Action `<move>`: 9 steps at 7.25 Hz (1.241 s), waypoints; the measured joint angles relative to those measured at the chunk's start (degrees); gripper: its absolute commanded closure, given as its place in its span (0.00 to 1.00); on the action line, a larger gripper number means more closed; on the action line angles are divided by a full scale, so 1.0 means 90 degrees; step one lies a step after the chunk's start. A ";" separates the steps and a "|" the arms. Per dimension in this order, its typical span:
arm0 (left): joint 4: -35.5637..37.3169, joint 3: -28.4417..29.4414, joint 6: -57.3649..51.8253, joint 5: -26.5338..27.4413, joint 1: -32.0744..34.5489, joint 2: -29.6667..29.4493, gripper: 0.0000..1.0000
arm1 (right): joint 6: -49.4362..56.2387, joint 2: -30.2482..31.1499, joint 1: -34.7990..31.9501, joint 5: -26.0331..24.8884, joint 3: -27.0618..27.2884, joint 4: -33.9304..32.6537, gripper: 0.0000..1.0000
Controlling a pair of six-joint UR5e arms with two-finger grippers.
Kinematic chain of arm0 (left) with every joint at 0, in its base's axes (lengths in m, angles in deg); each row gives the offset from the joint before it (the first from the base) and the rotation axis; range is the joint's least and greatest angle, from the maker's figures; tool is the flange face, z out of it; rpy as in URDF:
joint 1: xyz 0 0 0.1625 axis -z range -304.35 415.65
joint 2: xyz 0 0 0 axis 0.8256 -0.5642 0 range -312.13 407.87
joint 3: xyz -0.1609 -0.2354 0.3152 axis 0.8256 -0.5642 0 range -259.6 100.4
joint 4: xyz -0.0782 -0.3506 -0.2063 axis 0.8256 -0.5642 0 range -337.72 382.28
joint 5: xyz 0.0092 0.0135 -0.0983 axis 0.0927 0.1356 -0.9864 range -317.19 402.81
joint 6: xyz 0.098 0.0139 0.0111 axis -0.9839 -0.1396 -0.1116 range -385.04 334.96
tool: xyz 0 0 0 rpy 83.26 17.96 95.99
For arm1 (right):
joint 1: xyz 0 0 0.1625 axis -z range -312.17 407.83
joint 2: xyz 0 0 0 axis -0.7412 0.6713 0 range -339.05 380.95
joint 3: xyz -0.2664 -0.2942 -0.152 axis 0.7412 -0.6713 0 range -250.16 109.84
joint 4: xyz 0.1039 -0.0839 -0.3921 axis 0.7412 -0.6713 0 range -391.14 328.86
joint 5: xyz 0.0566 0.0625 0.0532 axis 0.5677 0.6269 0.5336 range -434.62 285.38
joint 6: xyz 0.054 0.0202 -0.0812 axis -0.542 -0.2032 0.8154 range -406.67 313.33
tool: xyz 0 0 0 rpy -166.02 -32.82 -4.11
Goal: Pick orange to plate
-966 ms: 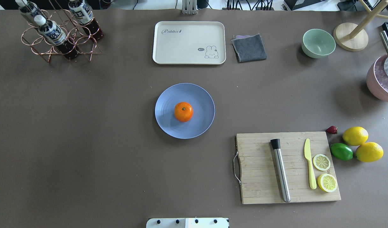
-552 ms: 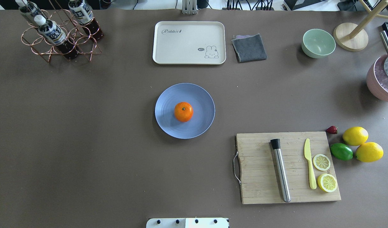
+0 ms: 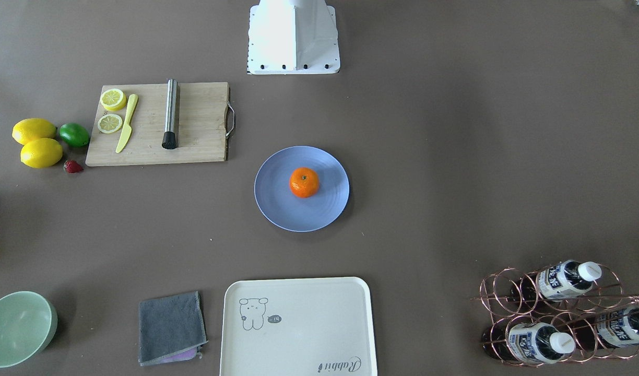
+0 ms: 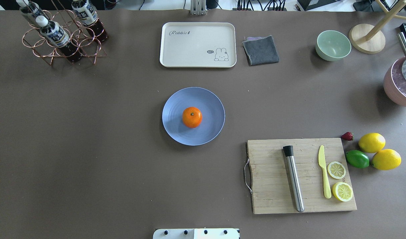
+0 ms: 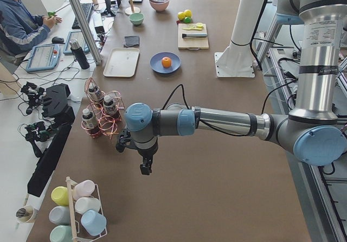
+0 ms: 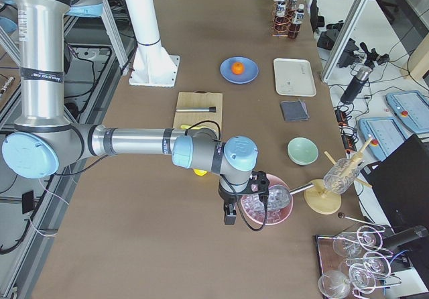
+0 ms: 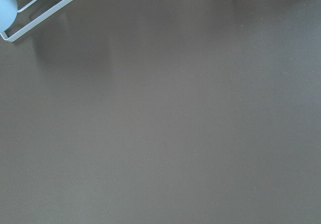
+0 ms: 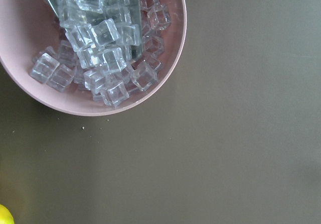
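Observation:
The orange rests upright in the middle of the blue plate at the table's centre, with nothing touching it. The front-facing view shows the same orange on the plate. My left gripper hangs over the table's left end near the bottle rack, far from the plate. Far from the plate too, my right gripper hangs at the right end beside the pink bowl. Both show only in side views, so I cannot tell whether they are open or shut.
A cream tray, a grey cloth and a mint bowl line the far side. The cutting board sits near right, lemons and a lime beside it. A copper bottle rack stands far left, a pink ice bowl far right.
A dark part over the pink bowl at the overhead view's right edge has slipped out of view. The orange and the plate have not moved.

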 measured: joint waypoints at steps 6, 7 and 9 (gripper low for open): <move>-0.0135 0.0061 0.0036 0.0640 -0.0049 -0.0020 0.02 | 0.0001 -0.0041 0.0001 0.0002 -0.0006 0.0013 0.00; -0.0135 0.0056 0.0032 0.0635 -0.0050 -0.0014 0.02 | 0.0001 -0.0038 0.0003 0.0002 -0.0001 0.0013 0.00; -0.0135 0.0048 0.0029 0.0626 -0.0044 -0.0008 0.02 | 0.0001 -0.0036 0.0003 0.0002 0.0002 0.0013 0.00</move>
